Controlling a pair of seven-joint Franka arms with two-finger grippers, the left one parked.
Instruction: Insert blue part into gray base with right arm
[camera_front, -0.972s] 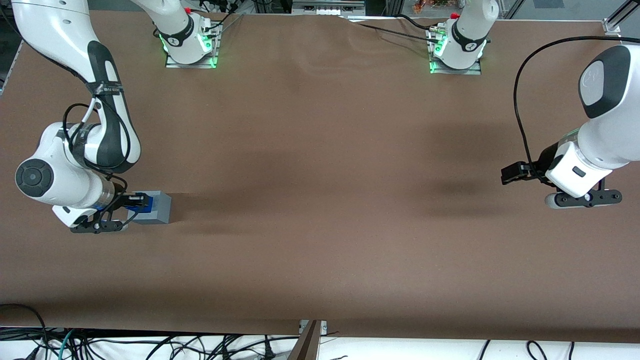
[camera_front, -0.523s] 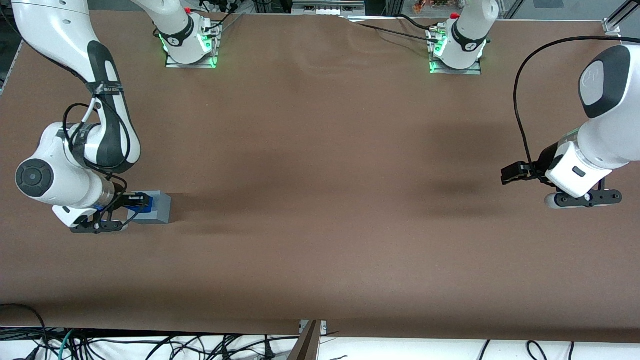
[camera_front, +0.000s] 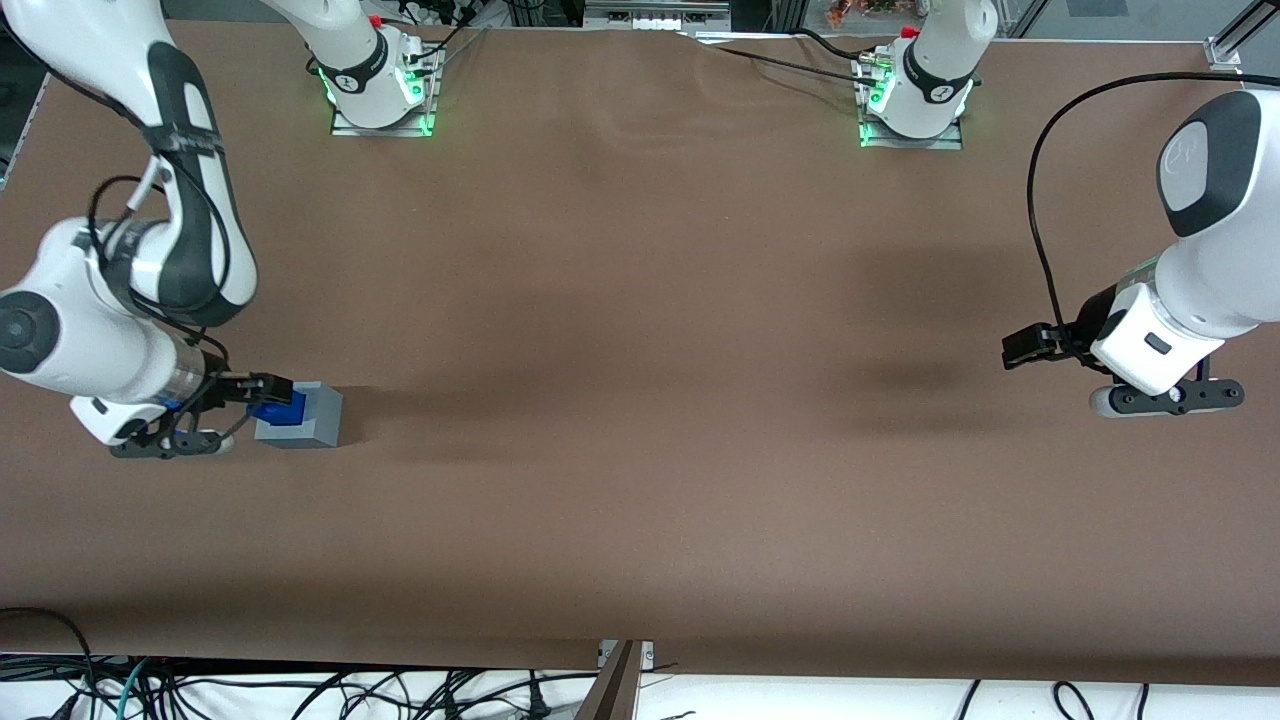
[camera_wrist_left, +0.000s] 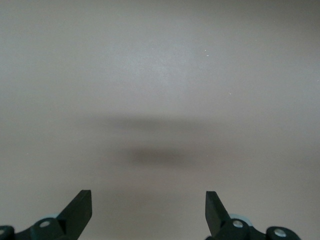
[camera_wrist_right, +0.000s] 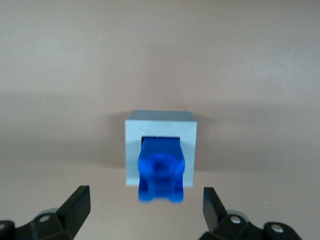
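Matte brown table (camera_front: 640, 400) carries a knobbly blue part (camera_wrist_right: 160, 171) in the gray base (camera_wrist_right: 160, 126); spread claw (camera_wrist_right: 145, 210) hovers above.

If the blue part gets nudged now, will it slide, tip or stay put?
The blue part sits in the gray base's recess but sticks out, so it would probably wobble or tip rather than slide. It looks like rigid plastic, so bending is unlikely. The tool, open and clear of it, gives no support.
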